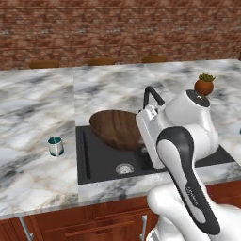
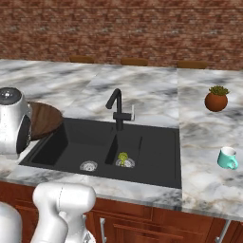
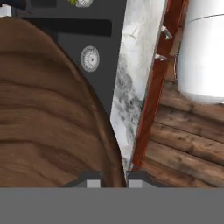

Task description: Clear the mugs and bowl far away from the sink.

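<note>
The wide dark-brown wooden bowl (image 1: 116, 129) hangs tilted over the left basin of the black sink (image 1: 101, 164). My gripper (image 3: 114, 181) is shut on its rim, which runs between the two fingertips in the hand view, where the bowl (image 3: 48, 122) covers the left half. From the right the bowl (image 2: 45, 118) peeks out behind my arm at the sink's (image 2: 152, 156) left edge. One teal mug (image 1: 55, 146) stands on the counter left of the sink. Another teal mug (image 2: 228, 158) stands on the counter to its right.
A black faucet (image 2: 118, 110) rises behind the sink's middle. A terracotta plant pot (image 2: 216, 99) stands on the right counter, behind the right mug. Marble counter stretches wide on both sides, with a brick wall at the back. Wooden cabinet fronts (image 3: 151, 100) run below the counter edge.
</note>
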